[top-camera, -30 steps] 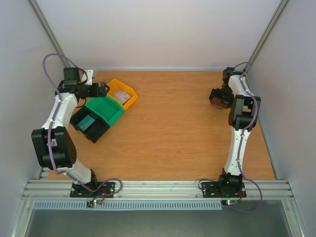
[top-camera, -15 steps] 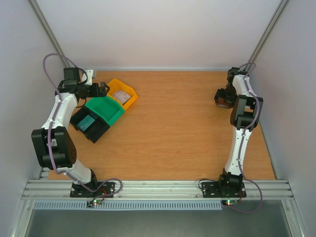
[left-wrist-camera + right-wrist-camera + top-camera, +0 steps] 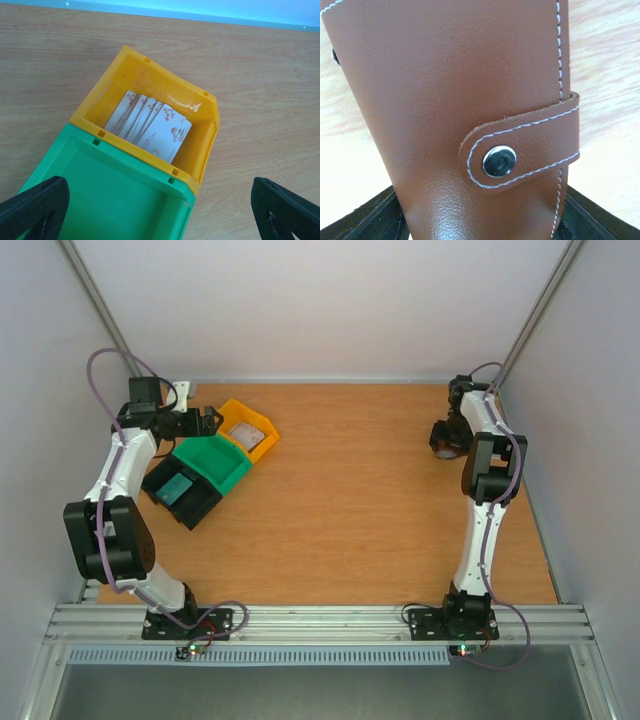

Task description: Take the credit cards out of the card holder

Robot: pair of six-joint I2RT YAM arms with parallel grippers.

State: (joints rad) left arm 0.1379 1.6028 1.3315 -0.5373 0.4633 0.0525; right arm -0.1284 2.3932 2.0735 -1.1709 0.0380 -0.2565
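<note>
Card holder [image 3: 470,90]: brown, snapped shut, pinched in right gripper [image 3: 446,437] jaws over worktop [image 3: 350,500]; probably light, supple, slick, so grip edges, free tab [image 3: 520,145]; left gripper [image 3: 160,207] jaws spread.

The brown card holder [image 3: 455,90] fills most of the view. Its snap tab [image 3: 530,135] lies flat across the front, with a shiny round snap [image 3: 499,161] on it. The right gripper [image 3: 480,225] squeezes its lower end between black fingers [image 3: 365,220]. The pale wood table [image 3: 605,75] shows behind.

L arm far-left, pincer [image 3: 204,421] open | R arm far-right, pincer [image 3: 446,436] gripping card holder [image 3: 450,75]
</note>
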